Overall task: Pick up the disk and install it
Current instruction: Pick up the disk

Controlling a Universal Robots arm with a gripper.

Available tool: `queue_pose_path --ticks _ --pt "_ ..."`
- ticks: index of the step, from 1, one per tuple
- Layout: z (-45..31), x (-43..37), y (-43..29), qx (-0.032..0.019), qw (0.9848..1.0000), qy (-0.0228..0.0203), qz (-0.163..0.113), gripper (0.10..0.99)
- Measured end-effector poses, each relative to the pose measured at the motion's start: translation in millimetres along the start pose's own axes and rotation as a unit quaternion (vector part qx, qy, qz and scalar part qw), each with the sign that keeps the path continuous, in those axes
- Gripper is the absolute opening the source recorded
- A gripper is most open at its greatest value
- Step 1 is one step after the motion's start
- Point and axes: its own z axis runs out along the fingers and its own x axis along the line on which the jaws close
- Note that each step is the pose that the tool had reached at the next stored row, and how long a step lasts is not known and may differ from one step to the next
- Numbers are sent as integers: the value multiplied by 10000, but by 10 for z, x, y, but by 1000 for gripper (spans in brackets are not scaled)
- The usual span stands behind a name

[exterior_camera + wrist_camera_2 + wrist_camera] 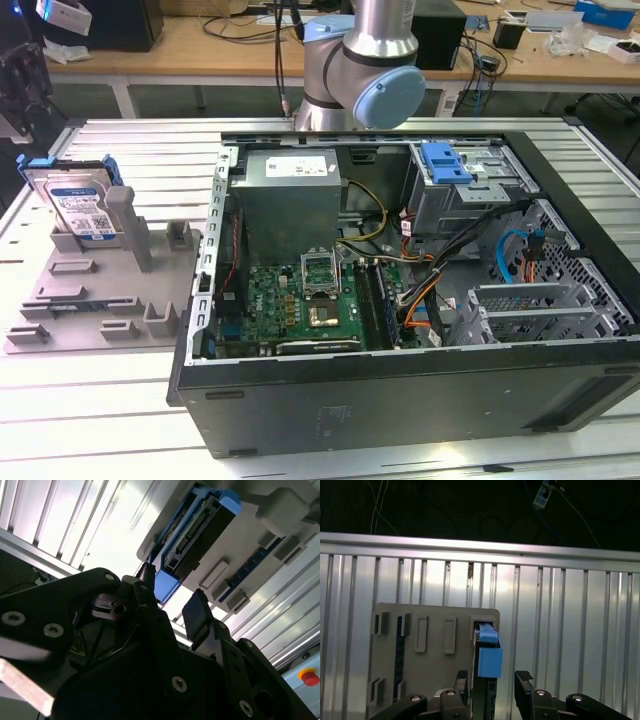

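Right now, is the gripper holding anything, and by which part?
Nothing is held: the gripper is open over the disk, which stands in the grey fixture.

Silver table [100, 420] of long ribbed metal slats, bright with glare in both wrist views. Bearing two things directly. Toward the exterior view's left, a grey plastic plate [90, 300] with raised blocks and slots, lying flat on the slats. Just beside it, toward the exterior view's right, a large black computer case [400, 400] on its side, open panel upward, boards and cables exposed.
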Motion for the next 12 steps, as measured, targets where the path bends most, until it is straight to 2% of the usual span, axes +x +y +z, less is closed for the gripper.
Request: queue_pose_path --ticks 12 --pt "57 8 11 0 10000 0 0 498"
